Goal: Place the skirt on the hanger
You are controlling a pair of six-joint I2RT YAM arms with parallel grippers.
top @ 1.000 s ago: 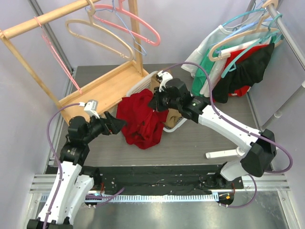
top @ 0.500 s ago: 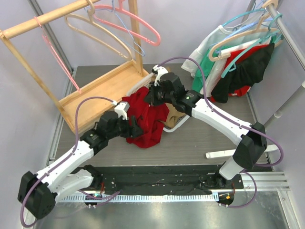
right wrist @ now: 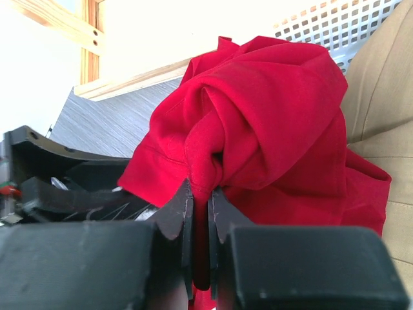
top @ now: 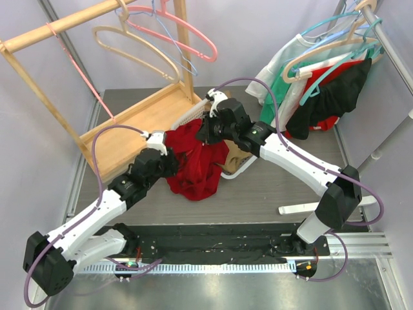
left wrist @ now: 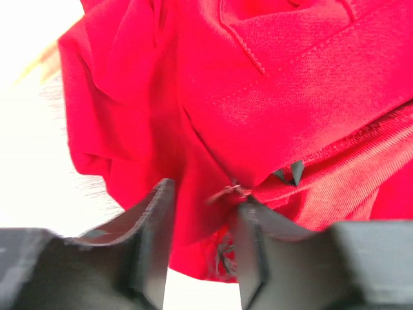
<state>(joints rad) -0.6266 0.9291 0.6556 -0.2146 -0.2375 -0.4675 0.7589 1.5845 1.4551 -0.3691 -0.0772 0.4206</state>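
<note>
The left gripper (top: 171, 164) is sitting well above the table (top: 271, 194) at the near left edge of the red skirt (top: 197, 169). In the left wrist view its fingers (left wrist: 155, 239) are standing part-open on either side of a hanging fold, with red cloth filling the gap. It is not clear whether they are pinching that cloth.

The skirt is hanging in a bunched heap around the middle of the table, with its lower folds resting on the surface. Its top is being held up by the right gripper (top: 205, 134), just beyond. The right wrist view shows those jaws nearly closed and clamping a thick fold of red cloth between them.

A white perforated basket (top: 191, 116) is lying just behind the skirt. Farther left, a wooden rack (top: 139, 119) is standing with a pink hanger (top: 193, 32) and a wooden hanger (top: 139, 51) hanging from its top rail, its base right beside the skirt. At the far right, other garments (top: 329, 97) are hanging on hangers.
</note>
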